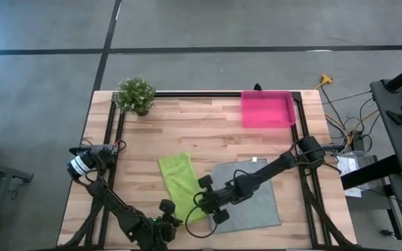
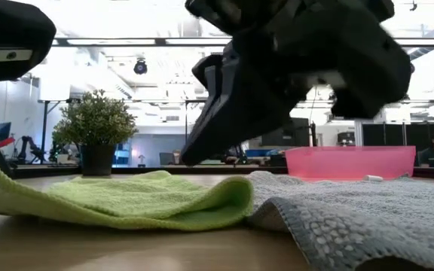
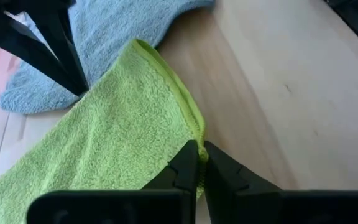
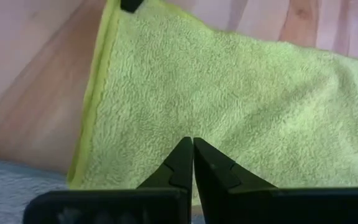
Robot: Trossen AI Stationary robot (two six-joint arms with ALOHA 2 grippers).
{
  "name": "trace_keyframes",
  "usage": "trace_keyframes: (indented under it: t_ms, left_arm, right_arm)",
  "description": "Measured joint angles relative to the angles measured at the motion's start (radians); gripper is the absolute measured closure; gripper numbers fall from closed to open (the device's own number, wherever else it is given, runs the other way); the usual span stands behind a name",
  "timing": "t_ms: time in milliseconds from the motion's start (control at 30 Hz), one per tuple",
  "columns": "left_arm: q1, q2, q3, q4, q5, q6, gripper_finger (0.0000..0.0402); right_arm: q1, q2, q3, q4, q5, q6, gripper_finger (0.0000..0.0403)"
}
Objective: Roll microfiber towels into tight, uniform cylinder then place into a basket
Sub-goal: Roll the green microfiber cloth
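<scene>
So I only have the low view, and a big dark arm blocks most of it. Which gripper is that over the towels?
Observer: That is the right gripper. Its fingers are shut, with the tips just above the green towel, close to the grey towel.
Operator: And the left one?
Observer: The left gripper has its fingers shut on the green towel's hemmed edge.
Operator: Anything in the basket yet?
Observer: No, from above the pink basket shows nothing inside, and both towels lie on the table.
</scene>
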Motion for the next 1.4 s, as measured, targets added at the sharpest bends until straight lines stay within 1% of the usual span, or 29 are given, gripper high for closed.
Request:
trace_keyframes:
  t_ms: [100,167,200,233,267,300,367,400,433,467,533,567,633,700,800,900,967,1033,1067,1167,1233,1300,1400]
  left_arm:
    - [0.000,0.000,0.000,0.001,0.000,-0.001,0.0400]
    - [0.000,0.000,0.000,0.002,0.000,-0.003,0.0400]
    - [0.000,-0.001,0.000,0.002,0.000,-0.008,0.0400]
    - [0.000,-0.001,-0.001,0.003,0.000,-0.008,0.0400]
    - [0.000,0.000,-0.001,0.003,-0.001,-0.008,0.0400]
    - [0.000,0.001,-0.001,0.004,-0.001,-0.009,0.0400]
    - [0.000,0.002,-0.005,0.012,-0.001,-0.027,0.0400]
    - [0.000,0.002,-0.008,0.014,-0.005,-0.063,0.0400]
    - [0.001,0.002,-0.014,0.016,-0.020,-0.109,0.0400]
    - [0.001,0.002,-0.021,0.016,-0.035,-0.156,0.0400]
    - [0.002,0.002,-0.029,0.012,-0.082,-0.230,0.0400]
    - [0.002,0.001,-0.031,0.012,-0.108,-0.259,0.0400]
    - [0.002,-0.001,-0.032,0.016,-0.156,-0.333,0.0400]
    - [0.002,-0.002,-0.034,0.016,-0.182,-0.419,0.0400]
    - [0.002,-0.001,-0.034,0.019,-0.187,-0.570,0.0400]
    - [-0.001,0.007,-0.034,0.020,-0.189,-0.718,0.0400]
    - [-0.005,0.018,-0.034,0.020,-0.186,-0.799,0.0400]
    - [-0.013,0.031,-0.035,0.018,-0.184,-0.852,0.0400]
    - [-0.017,0.037,-0.035,0.019,-0.183,-0.875,0.0400]
    - [-0.030,0.055,-0.048,0.018,-0.184,-0.956,0.0400]
    - [-0.043,0.068,-0.058,0.018,-0.201,-1.012,0.0400]
    - [-0.055,0.081,-0.065,0.019,-0.234,-1.076,0.0400]
    - [-0.069,0.099,-0.071,0.019,-0.267,-1.142,0.0400]
  right_arm:
    - [0.006,-0.014,0.000,-0.003,-0.053,0.000,0.0394]
    - [0.014,-0.015,0.000,-0.039,-0.065,0.004,0.0394]
    - [0.019,-0.015,-0.001,-0.059,-0.056,0.003,0.0394]
    - [0.027,-0.015,-0.002,-0.074,-0.012,0.003,0.0394]
    - [0.041,-0.016,-0.002,-0.084,0.076,0.003,0.0394]
    - [0.060,-0.018,-0.002,-0.093,0.201,-0.011,0.0394]
    - [0.106,-0.021,-0.003,-0.098,0.464,-0.093,0.0394]
    - [0.129,-0.022,-0.003,-0.089,0.569,-0.144,0.0394]
    - [0.148,-0.022,-0.004,-0.072,0.624,-0.192,0.0394]
    - [0.161,-0.022,-0.005,-0.058,0.628,-0.221,0.0394]
    - [0.172,-0.023,-0.005,-0.054,0.580,-0.209,0.0394]
    - [0.172,-0.023,-0.006,-0.055,0.558,-0.166,0.0394]
    - [0.151,-0.024,-0.011,-0.099,0.545,-0.078,0.0394]
    - [0.125,-0.024,-0.019,-0.182,0.546,-0.018,0.0394]
    - [0.096,-0.024,-0.026,-0.273,0.562,0.037,0.0394]
    - [0.089,-0.024,-0.026,-0.283,0.593,0.082,0.0394]
    - [0.089,-0.030,-0.026,-0.278,0.569,0.070,0.0394]
    - [0.096,-0.044,-0.029,-0.226,0.492,0.018,0.0394]
    - [0.101,-0.054,-0.035,-0.195,0.434,-0.010,0.0394]
    - [0.120,-0.084,-0.074,-0.124,0.206,-0.081,0.0394]
    - [0.125,-0.106,-0.111,-0.097,0.101,-0.094,0.0394]
    - [0.126,-0.137,-0.156,-0.053,0.066,-0.095,0.0394]
    - [0.121,-0.178,-0.238,0.071,0.065,-0.109,0.0394]
